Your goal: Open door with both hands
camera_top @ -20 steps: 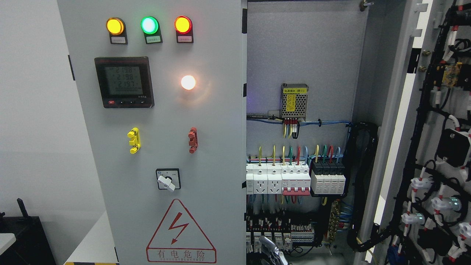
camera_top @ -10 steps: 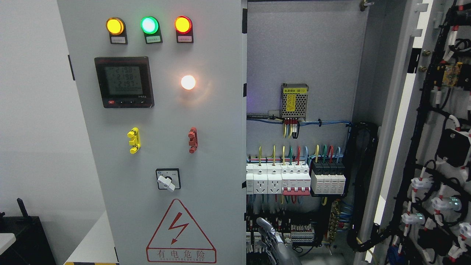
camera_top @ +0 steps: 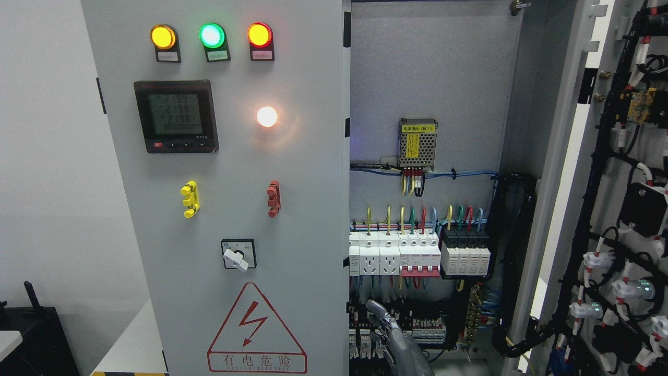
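**Hand rising at the open cabinet**

The grey left door (camera_top: 224,172) is filling the left half, standing closed, lamps glowing. The right door (camera_top: 616,209) is hanging swung wide, its wiring showing. Between them the open cabinet interior (camera_top: 428,78) is showing breakers (camera_top: 417,253). A grey robot hand (camera_top: 389,334) is reaching up at the bottom edge, fingers loosely extended, gripping nothing; which arm is unclear.

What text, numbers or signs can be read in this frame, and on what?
"有电危险", with a lightning bolt: red warning triangle on the left door.
"2199", "2199", "2198": meter display; bottom row unreadable.
Power supply's yellow label: blurred.
Tags under the indicator lamps: too small.
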{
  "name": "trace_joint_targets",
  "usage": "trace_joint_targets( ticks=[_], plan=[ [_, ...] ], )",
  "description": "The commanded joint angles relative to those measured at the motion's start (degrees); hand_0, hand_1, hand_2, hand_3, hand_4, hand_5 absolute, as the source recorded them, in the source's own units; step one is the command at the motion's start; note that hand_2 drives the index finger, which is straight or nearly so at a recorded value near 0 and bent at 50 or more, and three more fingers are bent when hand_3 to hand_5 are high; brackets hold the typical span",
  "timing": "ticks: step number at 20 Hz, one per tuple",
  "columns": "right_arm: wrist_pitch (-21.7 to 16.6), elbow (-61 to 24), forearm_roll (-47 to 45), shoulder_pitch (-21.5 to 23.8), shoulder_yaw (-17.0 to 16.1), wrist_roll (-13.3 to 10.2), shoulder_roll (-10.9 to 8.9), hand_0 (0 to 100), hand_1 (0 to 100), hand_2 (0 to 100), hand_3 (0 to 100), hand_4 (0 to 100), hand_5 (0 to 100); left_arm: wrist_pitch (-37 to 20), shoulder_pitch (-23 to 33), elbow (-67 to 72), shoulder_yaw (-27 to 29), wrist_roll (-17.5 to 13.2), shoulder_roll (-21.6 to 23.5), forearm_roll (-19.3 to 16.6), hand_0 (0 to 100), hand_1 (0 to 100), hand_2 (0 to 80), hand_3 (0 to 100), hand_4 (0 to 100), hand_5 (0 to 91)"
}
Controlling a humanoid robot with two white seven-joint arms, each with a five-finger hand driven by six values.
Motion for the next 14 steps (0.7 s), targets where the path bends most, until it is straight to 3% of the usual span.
trace_joint_targets(
  ticks=[1,14],
  plan=[
    [0.8,5.3,-2.2,-2.2,-0.3,0.2,-1.39,0,0,0,0,0,0,0.0,0.0,-0.3,0.0,0.0,0.0,0.0,0,0,0.0,0,3,0.0],
    [3.3,4.9,-4.8,-4.5,0.6,0.5,-2.53,0,0,0,0,0,0,0.0,0.0,-0.3,0.0,-0.1,0.0,0.0,0,0,0.0,0,3,0.0]
  ],
)
